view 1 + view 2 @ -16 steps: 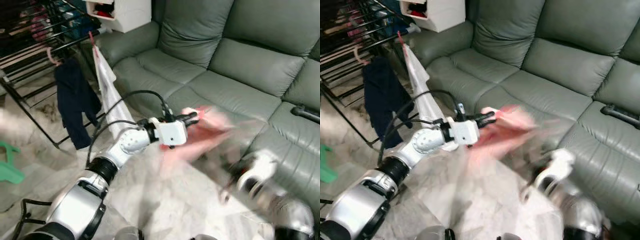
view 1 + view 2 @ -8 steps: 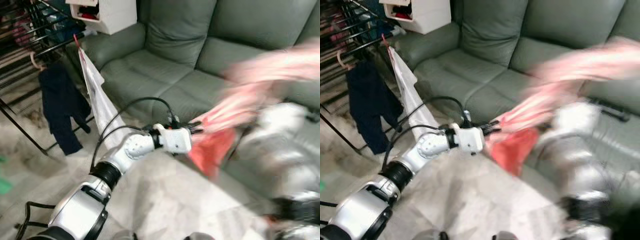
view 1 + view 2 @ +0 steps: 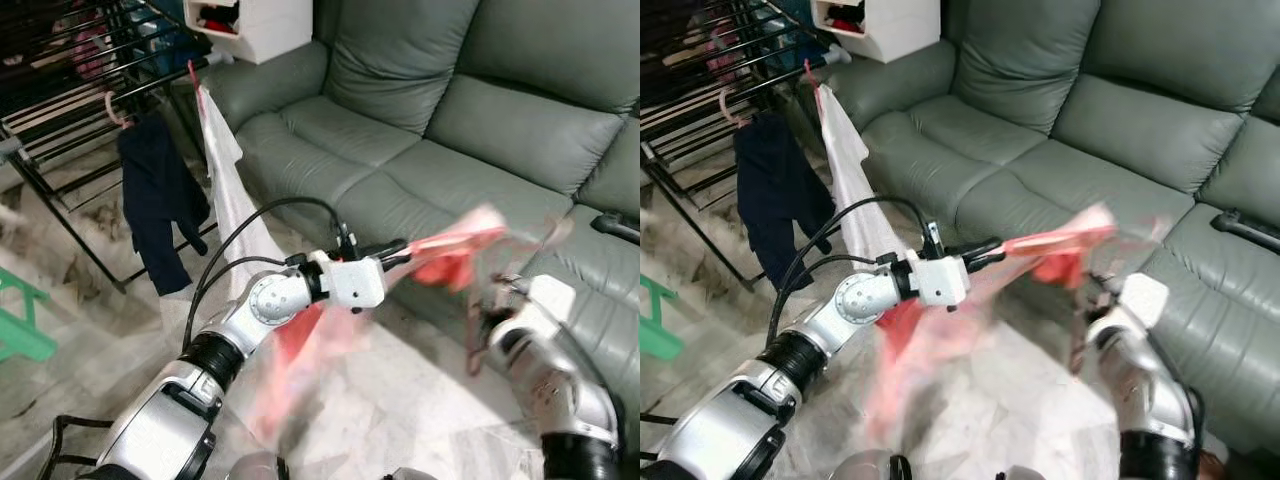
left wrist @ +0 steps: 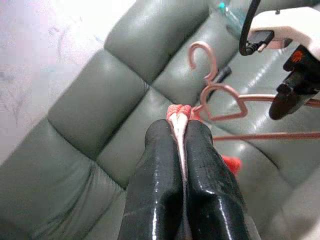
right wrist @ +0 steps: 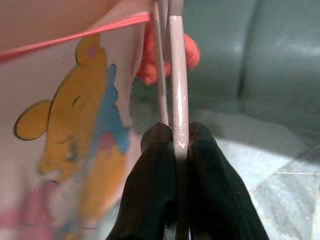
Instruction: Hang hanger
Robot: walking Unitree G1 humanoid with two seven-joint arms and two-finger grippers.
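A pink plastic hanger (image 4: 220, 95) with its hook (image 4: 202, 57) carries a pink and red garment (image 3: 450, 255) that has a cartoon bear print (image 5: 75, 130). The cloth (image 3: 300, 365) is blurred and trails down below my left arm. My left gripper (image 3: 400, 248) is shut on the garment's red-edged hem (image 4: 179, 111), held out over the front of the sofa. To its right and lower, my right gripper (image 3: 1080, 340) is shut on the hanger's thin rod (image 5: 177, 75). A black drying rack (image 3: 70, 90) stands at the far left.
A grey-green leather sofa (image 3: 450, 130) fills the back and right, with a black remote (image 3: 615, 225) on its seat. On the rack hang a navy garment (image 3: 155, 205) and a white cloth (image 3: 235, 210). A green stool (image 3: 20, 325) stands on the marble floor at left.
My right arm, raised high half a second ago, has dropped low on the right with the hanger. The garment has swung down and hangs below my left gripper. The camera view has shifted.
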